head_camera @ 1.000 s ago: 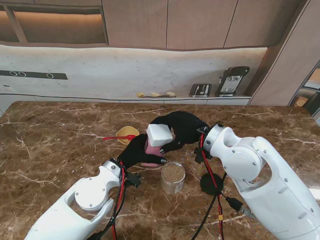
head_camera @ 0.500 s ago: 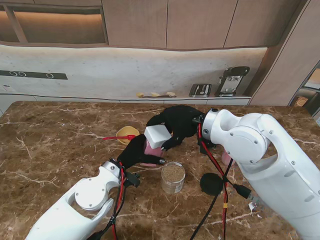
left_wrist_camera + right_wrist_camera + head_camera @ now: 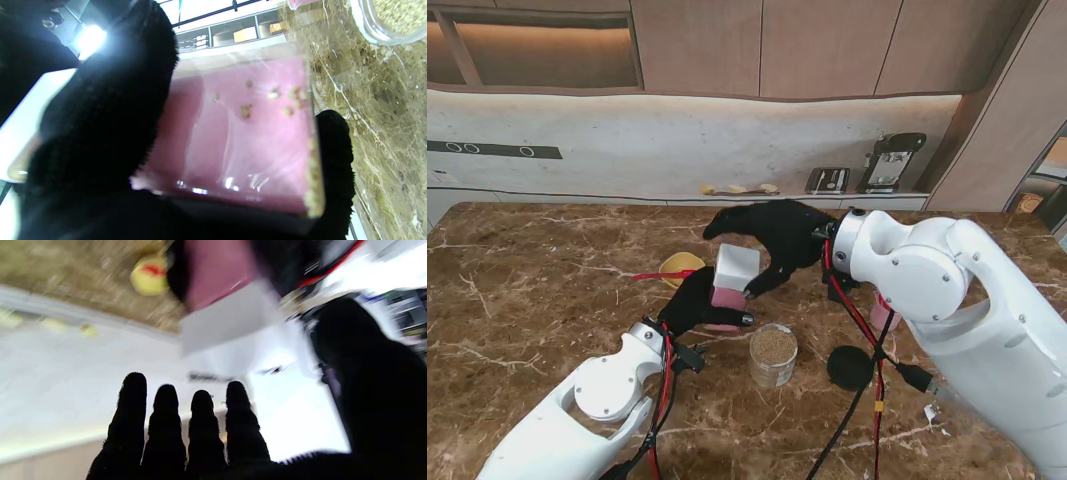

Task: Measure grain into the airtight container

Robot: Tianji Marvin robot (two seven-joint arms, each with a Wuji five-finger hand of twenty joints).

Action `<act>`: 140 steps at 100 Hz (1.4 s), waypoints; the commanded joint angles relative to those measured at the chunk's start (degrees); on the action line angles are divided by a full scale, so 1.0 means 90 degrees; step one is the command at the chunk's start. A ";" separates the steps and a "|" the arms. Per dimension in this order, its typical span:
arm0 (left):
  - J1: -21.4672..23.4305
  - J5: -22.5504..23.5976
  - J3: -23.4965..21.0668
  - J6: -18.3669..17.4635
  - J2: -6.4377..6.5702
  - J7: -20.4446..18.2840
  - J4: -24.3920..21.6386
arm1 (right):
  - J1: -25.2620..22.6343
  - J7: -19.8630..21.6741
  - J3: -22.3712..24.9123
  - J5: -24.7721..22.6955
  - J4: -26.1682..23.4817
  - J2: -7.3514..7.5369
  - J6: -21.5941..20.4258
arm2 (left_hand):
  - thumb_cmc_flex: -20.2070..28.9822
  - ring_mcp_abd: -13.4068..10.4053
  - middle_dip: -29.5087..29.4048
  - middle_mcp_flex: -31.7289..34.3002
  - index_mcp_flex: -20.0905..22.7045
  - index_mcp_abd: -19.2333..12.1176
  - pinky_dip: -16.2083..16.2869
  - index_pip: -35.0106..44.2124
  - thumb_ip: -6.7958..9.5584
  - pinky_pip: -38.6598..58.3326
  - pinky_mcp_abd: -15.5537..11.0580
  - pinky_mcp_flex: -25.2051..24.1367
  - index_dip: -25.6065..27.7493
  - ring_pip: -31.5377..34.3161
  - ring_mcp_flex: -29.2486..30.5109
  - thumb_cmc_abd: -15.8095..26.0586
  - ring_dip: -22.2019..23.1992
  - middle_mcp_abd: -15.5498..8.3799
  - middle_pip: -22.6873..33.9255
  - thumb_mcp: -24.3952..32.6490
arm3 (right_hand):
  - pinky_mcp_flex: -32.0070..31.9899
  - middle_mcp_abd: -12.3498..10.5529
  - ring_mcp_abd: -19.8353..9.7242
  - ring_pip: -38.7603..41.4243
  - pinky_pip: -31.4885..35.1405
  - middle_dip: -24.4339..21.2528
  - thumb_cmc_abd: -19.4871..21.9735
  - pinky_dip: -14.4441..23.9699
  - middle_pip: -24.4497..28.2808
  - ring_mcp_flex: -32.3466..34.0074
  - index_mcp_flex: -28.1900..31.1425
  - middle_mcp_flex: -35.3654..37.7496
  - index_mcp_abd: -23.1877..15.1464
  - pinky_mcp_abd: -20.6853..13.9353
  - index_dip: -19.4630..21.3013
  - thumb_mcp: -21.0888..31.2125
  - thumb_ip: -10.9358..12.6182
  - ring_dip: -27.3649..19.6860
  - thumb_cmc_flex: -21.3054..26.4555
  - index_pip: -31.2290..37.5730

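Lid resting on the pink box as the right hand lets go of it

Since a second ago the raised right hand has let go of the white lid on top of the pink container, where it looks tipped and perhaps not seated. From the left: the left hand is clamped round the container's body, holding it well above the marble table, and its wrist view shows only a few grains clinging inside. Behind it lies a yellow scoop; nearer to me stands the glass jar, full of grain. On the right, the right hand has spread its fingers, empty, thumb near the lid. I'd judge closing is under way, yet little grain went in
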 commanded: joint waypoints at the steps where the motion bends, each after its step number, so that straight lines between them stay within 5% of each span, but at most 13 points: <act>1: 0.0051 0.0043 -0.0010 -0.0021 -0.0001 0.0018 -0.0049 | -0.0237 0.0008 0.0033 -0.0215 -0.0086 -0.0155 0.0322 | 0.1958 -0.0512 0.0154 0.0323 0.1610 -0.1443 0.0153 0.2761 0.0112 0.0126 -0.0037 -0.0062 0.0206 0.1192 0.0577 0.3714 0.0271 -0.0746 0.0842 0.1363 | 0.0470 0.0178 0.0139 0.0309 0.0416 0.0158 0.0164 0.0214 0.0203 0.0570 -0.0157 0.0334 0.0388 0.0039 0.0280 -0.0078 -0.0037 0.0169 -0.0566 0.0274; 20: 0.0051 0.0069 -0.0024 -0.0010 0.0011 -0.0011 -0.0060 | -0.0253 0.0053 -0.0108 -0.1015 -0.0292 -0.0191 0.0821 | 0.1952 -0.0526 0.0156 0.0324 0.1603 -0.1442 0.0175 0.2779 0.0102 0.0130 -0.0051 -0.0048 0.0196 0.1182 0.0582 0.3711 0.0278 -0.0753 0.0843 0.1379 | 0.2343 0.0134 -0.0033 0.2047 0.2734 0.0986 0.0298 0.0493 0.1388 0.3079 0.0909 0.2270 0.0403 0.0125 0.0680 -0.0054 -0.0088 0.1398 -0.0885 0.1309; 31: 0.0031 0.0074 -0.0001 0.0016 0.0013 -0.0029 -0.0062 | -0.0207 0.0080 -0.0178 -0.0976 -0.0248 -0.0181 0.0726 | 0.1946 -0.0519 0.0159 0.0326 0.1601 -0.1420 0.0191 0.2769 0.0095 0.0135 -0.0049 -0.0058 0.0179 0.1180 0.0588 0.3696 0.0283 -0.0744 0.0843 0.1384 | 0.3236 -0.0107 -0.0328 0.2903 0.4006 0.1433 0.0032 0.0416 0.2019 0.4299 0.2090 0.3608 -0.0164 0.0038 0.0969 0.0016 0.0049 0.1805 0.0137 0.2154; 42: 0.0025 0.0071 0.0014 0.0060 0.0016 -0.0048 -0.0083 | -0.0184 0.0146 -0.0117 -0.0488 -0.0135 -0.0137 0.0292 | 0.1944 -0.0517 0.0159 0.0325 0.1595 -0.1420 0.0206 0.2766 0.0093 0.0141 -0.0060 -0.0061 0.0165 0.1178 0.0585 0.3704 0.0288 -0.0742 0.0840 0.1390 | 0.2648 -0.0377 -0.0321 0.1685 0.3231 0.1070 -0.0322 -0.0159 0.1290 0.3580 0.1990 0.3187 -0.0743 0.0106 0.0902 0.1492 0.0238 0.1269 0.1747 0.1915; 49: 0.0028 0.0075 0.0016 0.0083 0.0018 -0.0056 -0.0101 | -0.0118 0.0408 -0.0045 -0.0090 -0.0057 -0.0065 -0.0039 | 0.1941 -0.0511 0.0162 0.0330 0.1603 -0.1420 0.0213 0.2773 0.0091 0.0143 -0.0057 -0.0059 0.0162 0.1177 0.0585 0.3699 0.0291 -0.0738 0.0843 0.1388 | 0.1609 -0.0462 -0.0170 0.0372 0.2080 0.0434 -0.0288 -0.0285 0.0476 0.2116 0.1350 0.2112 -0.1120 0.0315 0.0381 0.1801 0.0284 0.0510 0.1927 0.0958; 67: 0.0035 0.0097 0.0020 0.0127 0.0019 -0.0046 -0.0141 | -0.0070 0.0895 0.0097 0.0516 -0.0054 0.0047 -0.0035 | 0.1945 -0.0493 0.0160 0.0327 0.1601 -0.1410 0.0234 0.2780 0.0090 0.0147 -0.0042 -0.0067 0.0152 0.1175 0.0583 0.3698 0.0297 -0.0719 0.0838 0.1395 | 0.0055 -0.0012 0.0214 -0.0403 0.0462 -0.0196 -0.0263 -0.0102 -0.0334 -0.0055 -0.0271 -0.0107 -0.0368 0.0574 -0.0152 0.0157 0.0015 -0.0269 0.0531 -0.0337; 75: 0.0040 0.0105 0.0026 0.0151 0.0019 -0.0042 -0.0157 | -0.0227 0.0646 0.0132 0.0275 -0.0153 -0.0017 0.0168 | 0.1945 -0.0500 0.0160 0.0338 0.1598 -0.1417 0.0243 0.2774 0.0088 0.0153 -0.0042 -0.0062 0.0144 0.1179 0.0585 0.3698 0.0301 -0.0711 0.0839 0.1398 | 0.0267 0.0039 0.0262 -0.0211 0.0543 -0.0145 0.0473 0.0079 -0.0208 0.0140 -0.0391 -0.0080 -0.0060 0.0561 0.0035 -0.0722 0.0070 -0.0218 0.0007 -0.0235; 79: 0.0042 0.0111 0.0030 0.0156 0.0019 -0.0041 -0.0160 | -0.0336 0.0422 0.0127 -0.0039 -0.0236 -0.0069 0.0375 | 0.1945 -0.0488 0.0160 0.0336 0.1604 -0.1410 0.0248 0.2775 0.0087 0.0152 -0.0042 -0.0067 0.0140 0.1180 0.0584 0.3695 0.0303 -0.0708 0.0837 0.1399 | 0.0633 0.0111 0.0301 0.0017 0.0785 -0.0037 0.1273 0.0179 -0.0037 0.0551 -0.0340 0.0165 0.0131 0.0504 0.0203 -0.1897 0.0236 -0.0083 -0.0381 -0.0007; 89: 0.0045 0.0119 0.0037 0.0158 0.0018 -0.0032 -0.0165 | -0.0514 0.0008 0.0043 -0.0798 -0.0401 -0.0180 0.0810 | 0.1950 -0.0474 0.0161 0.0337 0.1609 -0.1402 0.0258 0.2778 0.0087 0.0155 -0.0036 -0.0069 0.0134 0.1184 0.0584 0.3691 0.0307 -0.0700 0.0836 0.1405 | 0.1744 0.0213 0.0342 0.0851 0.1728 0.0323 0.0927 0.0180 0.0468 0.1781 0.0011 0.0903 0.0265 0.0397 0.0453 -0.1233 0.0393 0.0513 -0.1297 0.0583; 106: 0.0035 0.0133 0.0042 0.0166 0.0021 -0.0041 -0.0174 | -0.0396 0.0184 -0.0227 -0.1214 -0.0502 -0.0186 0.1262 | 0.1948 -0.0465 0.0167 0.0334 0.1616 -0.1406 0.0269 0.2767 0.0080 0.0154 -0.0043 -0.0070 0.0116 0.1187 0.0583 0.3689 0.0311 -0.0690 0.0833 0.1399 | 0.3418 0.0265 0.0051 0.2366 0.3464 0.1009 0.0809 -0.0419 0.1441 0.3785 0.0614 0.2078 0.0349 -0.0057 0.0793 -0.1242 0.0361 0.1490 -0.1090 0.1232; 119: 0.0028 0.0135 0.0046 0.0159 0.0022 -0.0041 -0.0180 | -0.0318 0.0051 -0.0344 -0.1096 -0.0410 -0.0204 0.1224 | 0.1946 -0.0480 0.0178 0.0340 0.1610 -0.1420 0.0284 0.2772 0.0071 0.0165 -0.0042 -0.0061 0.0107 0.1194 0.0589 0.3675 0.0314 -0.0686 0.0833 0.1397 | 0.4305 0.0121 -0.0274 0.2892 0.4274 0.1439 0.0405 -0.0788 0.2251 0.4757 0.1567 0.3056 0.0154 -0.0328 0.1127 -0.1997 0.0515 0.1699 0.1026 0.2024; 128: 0.0028 0.0136 0.0044 0.0163 0.0025 -0.0050 -0.0187 | -0.0310 -0.0151 -0.0319 -0.0844 -0.0274 -0.0220 0.0866 | 0.1945 -0.0479 0.0189 0.0338 0.1596 -0.1414 0.0292 0.2774 0.0064 0.0170 -0.0055 -0.0062 0.0101 0.1197 0.0588 0.3679 0.0317 -0.0667 0.0832 0.1396 | 0.4346 -0.0087 -0.0431 0.2756 0.4215 0.1498 -0.0183 -0.0879 0.2378 0.4828 0.1840 0.3349 -0.0109 -0.0446 0.1207 0.0814 0.0229 0.1722 0.1546 0.2278; 140: 0.0036 0.0136 0.0034 0.0177 0.0027 -0.0052 -0.0206 | -0.0312 -0.0298 -0.0222 -0.0486 -0.0116 -0.0222 0.0400 | 0.1946 -0.0489 0.0198 0.0334 0.1592 -0.1422 0.0299 0.2782 0.0058 0.0169 -0.0055 -0.0063 0.0098 0.1199 0.0588 0.3676 0.0320 -0.0668 0.0827 0.1393 | 0.4143 -0.0290 -0.0418 0.2520 0.3913 0.1885 -0.0567 -0.0823 0.2275 0.4583 0.1985 0.3452 -0.0448 -0.0593 0.1230 0.1788 -0.0414 0.2053 0.2502 0.2403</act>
